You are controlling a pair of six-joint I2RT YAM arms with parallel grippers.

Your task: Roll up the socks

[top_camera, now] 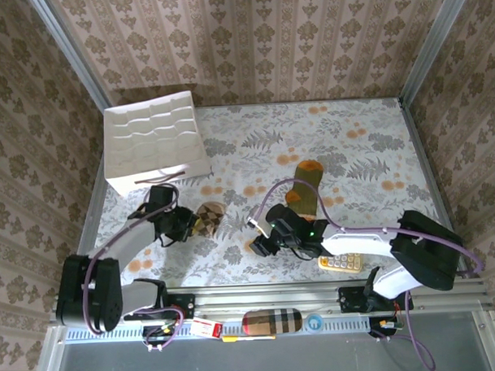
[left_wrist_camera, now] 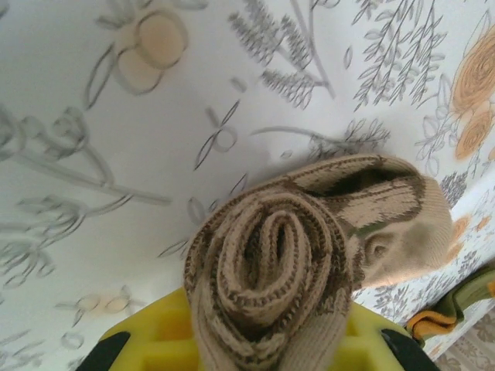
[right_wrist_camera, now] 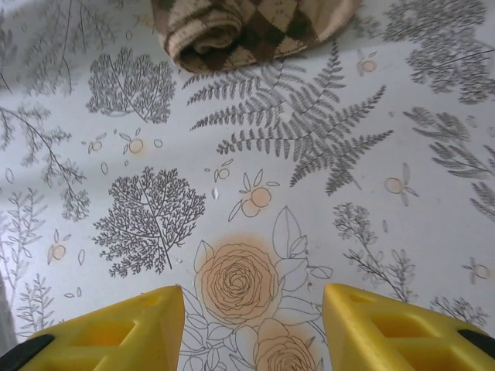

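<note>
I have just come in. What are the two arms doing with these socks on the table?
The left pincer is closed on the argyle sock, which is wound into a tight roll on the flowered tablecloth. The right pincer is open and empty above the cloth, a little away from that roll. The olive sock lies flat and unrolled further back.

No legible text, number or brand anywhere. Red-and-white label (top_camera: 205, 328) on the near rail, left of centre: print too small to read. Keypad device (top_camera: 341, 263) near right: key markings unreadable. White storage box far left: open, divided into compartments, no lettering.
</note>
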